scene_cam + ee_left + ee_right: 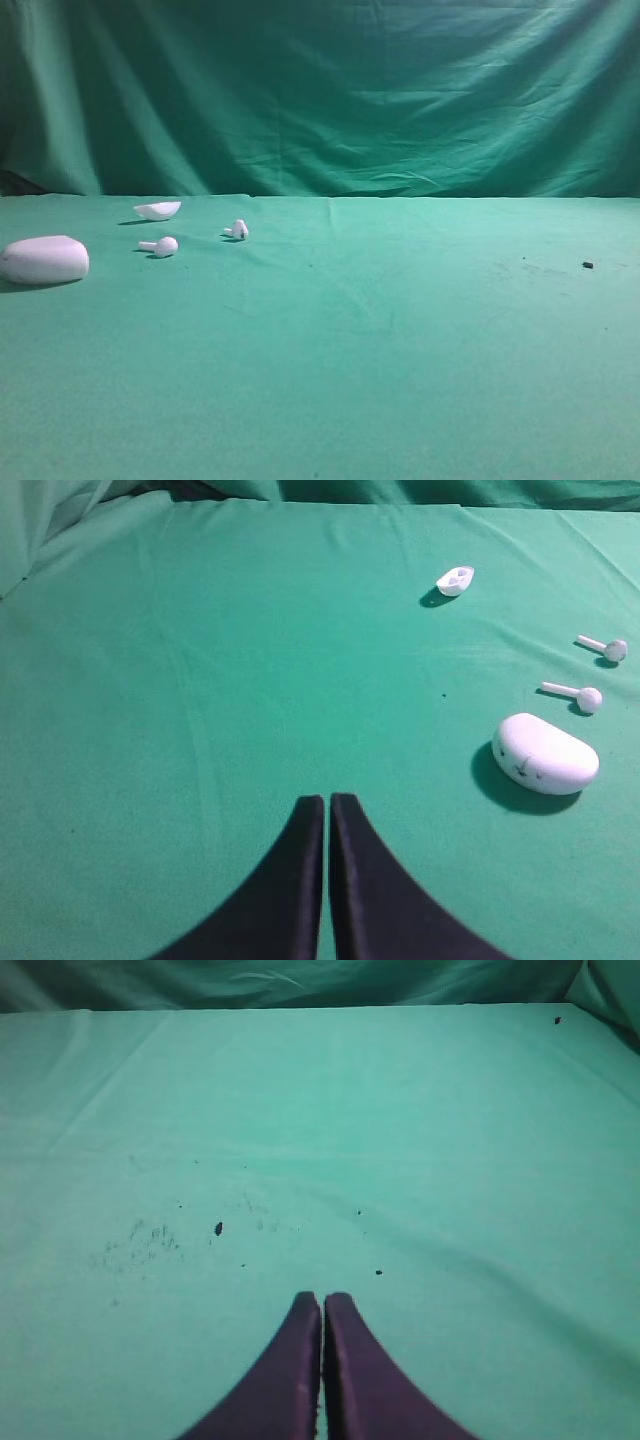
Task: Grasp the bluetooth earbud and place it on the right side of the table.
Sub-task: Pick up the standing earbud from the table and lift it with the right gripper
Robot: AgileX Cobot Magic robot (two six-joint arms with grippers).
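Both pincers, left (pixel 327 802) and right (pixel 322 1302), closed and empty above counter (pixel 400 350); earbuds (pixel 160 245) by case (pixel 45 260).

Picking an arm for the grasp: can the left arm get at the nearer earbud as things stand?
Probably yes. In the left wrist view the nearer earbud lies in the open beside the case, apart from it, with bare table between. The left gripper has its fingers shut and must open first.
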